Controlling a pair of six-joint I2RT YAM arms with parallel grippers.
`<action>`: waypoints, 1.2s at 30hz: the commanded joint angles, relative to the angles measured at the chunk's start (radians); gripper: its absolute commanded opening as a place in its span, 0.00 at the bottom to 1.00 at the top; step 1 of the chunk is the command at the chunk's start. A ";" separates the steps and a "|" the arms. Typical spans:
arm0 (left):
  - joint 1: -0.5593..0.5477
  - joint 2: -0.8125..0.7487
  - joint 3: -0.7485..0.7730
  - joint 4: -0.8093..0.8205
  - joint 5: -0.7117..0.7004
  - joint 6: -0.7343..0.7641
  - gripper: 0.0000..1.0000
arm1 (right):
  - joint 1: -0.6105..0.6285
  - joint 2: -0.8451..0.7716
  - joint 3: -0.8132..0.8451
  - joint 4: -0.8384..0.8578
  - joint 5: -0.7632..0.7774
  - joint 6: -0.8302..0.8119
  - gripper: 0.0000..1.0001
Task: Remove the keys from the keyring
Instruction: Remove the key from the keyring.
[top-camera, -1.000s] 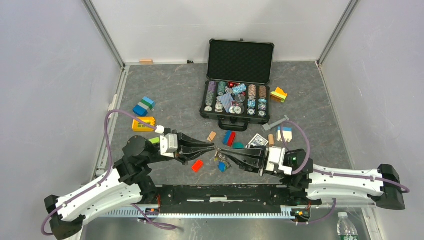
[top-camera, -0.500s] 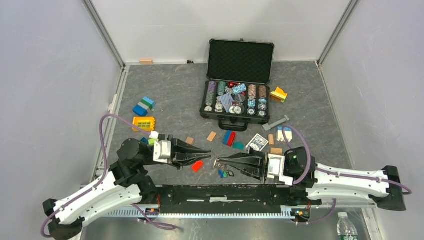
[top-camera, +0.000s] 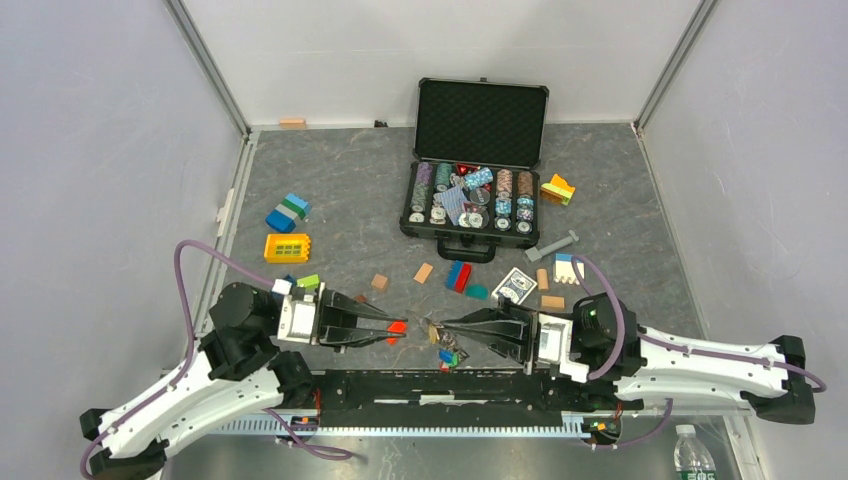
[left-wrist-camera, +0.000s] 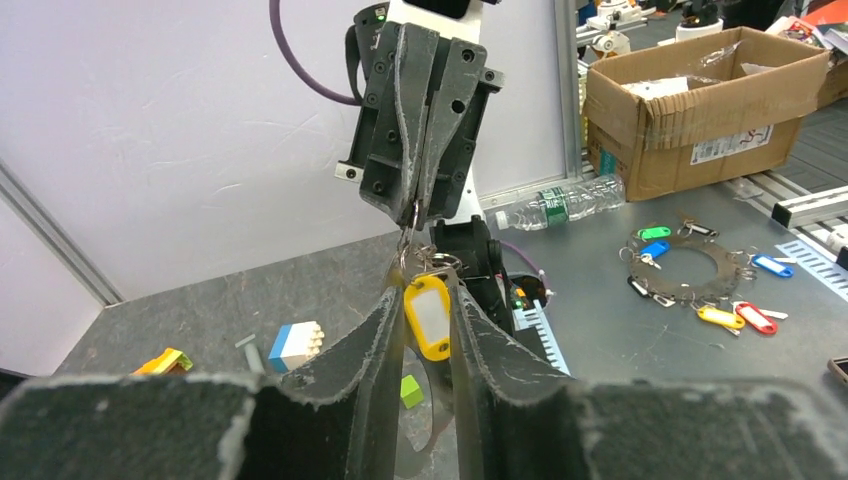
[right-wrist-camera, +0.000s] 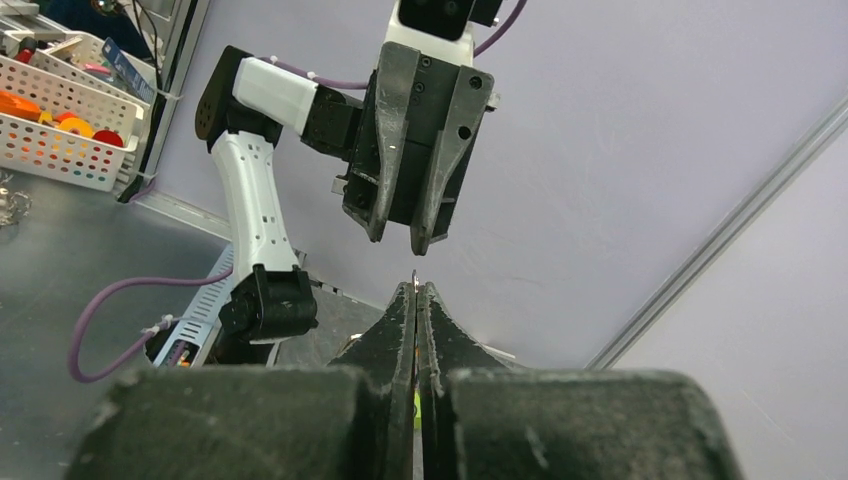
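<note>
Right gripper (top-camera: 433, 326) is clamped tight on the keyring (left-wrist-camera: 410, 248), keys (top-camera: 448, 352) dangling below it between the 2 arms. Left wrist cam shows a yellow tag (left-wrist-camera: 427, 318) in the bunch. Right wrist cam shows the left gripper (right-wrist-camera: 398, 240) with fingers apart, holding nothing.

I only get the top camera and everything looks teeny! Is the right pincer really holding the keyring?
Observer: Yes. The left wrist view shows the right pincer pinched shut on the keyring, which hangs from its tips.
Operator: What's dangling on it?
Observer: A yellow tag. It hangs just beyond the left pincer's fingertips.
Operator: Is that pincer squeezing the tag?
Observer: It seems not. The right wrist view shows its jaws standing apart.
</note>
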 joint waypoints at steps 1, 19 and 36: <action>-0.004 -0.002 0.031 -0.032 0.027 0.039 0.32 | 0.005 -0.027 0.073 -0.007 -0.057 -0.060 0.00; -0.003 0.087 0.045 0.006 0.135 0.012 0.38 | 0.005 0.033 0.278 -0.425 -0.261 -0.279 0.00; -0.003 0.151 -0.015 0.098 0.196 -0.108 0.39 | 0.005 0.027 0.236 -0.343 -0.229 -0.272 0.00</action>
